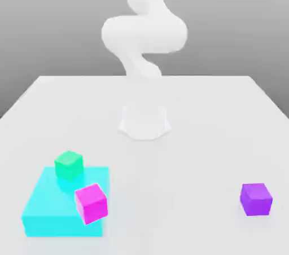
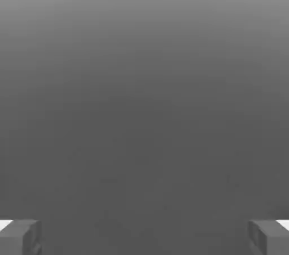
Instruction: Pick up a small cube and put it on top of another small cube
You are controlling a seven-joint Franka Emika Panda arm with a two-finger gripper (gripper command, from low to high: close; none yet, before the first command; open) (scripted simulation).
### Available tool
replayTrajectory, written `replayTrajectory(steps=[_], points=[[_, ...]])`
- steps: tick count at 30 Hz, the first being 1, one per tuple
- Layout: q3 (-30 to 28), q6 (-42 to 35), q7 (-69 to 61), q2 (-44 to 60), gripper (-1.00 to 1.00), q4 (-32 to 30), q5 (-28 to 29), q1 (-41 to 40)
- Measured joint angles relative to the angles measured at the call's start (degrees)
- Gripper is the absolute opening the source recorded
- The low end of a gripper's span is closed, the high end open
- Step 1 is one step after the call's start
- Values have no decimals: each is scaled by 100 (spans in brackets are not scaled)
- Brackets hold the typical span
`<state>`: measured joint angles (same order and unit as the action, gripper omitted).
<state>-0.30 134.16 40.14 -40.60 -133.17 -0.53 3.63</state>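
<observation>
Jaws stand wide apart with nothing between them: in the hand view you see the two grey fingertips (image 2: 20, 237) at opposite edges of the frame, with bare grey surface between. Your purple cube (image 1: 256, 199) sits alone on the white desk (image 1: 186, 152), upright and flat on one face, well apart from the cyan block (image 1: 51, 206) and far off toward the exterior view's right of it. On that block rest the green cube (image 1: 69, 165) and the pink cube (image 1: 91, 203), the pink one tilted and hanging over the block's near corner. Judge the purple cube as rigid and light, with flat, smooth faces that give the pads full contact but little friction, so a firm, square pinch should matter more than force. Take it across two opposite vertical faces, near mid-height, with the fingers parallel to those faces; it looks turned slightly on the desk, so you would likely need to rotate the wrist to match. A corner-to-corner grip would probably twist it out.
</observation>
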Motion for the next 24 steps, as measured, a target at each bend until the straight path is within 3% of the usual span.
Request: replayTrajectory(steps=[16,24], points=[[284,1527,-3604,3360,0,-895,-278,1916],[605,2305,-4849,5021,0,-1318,269,2584]])
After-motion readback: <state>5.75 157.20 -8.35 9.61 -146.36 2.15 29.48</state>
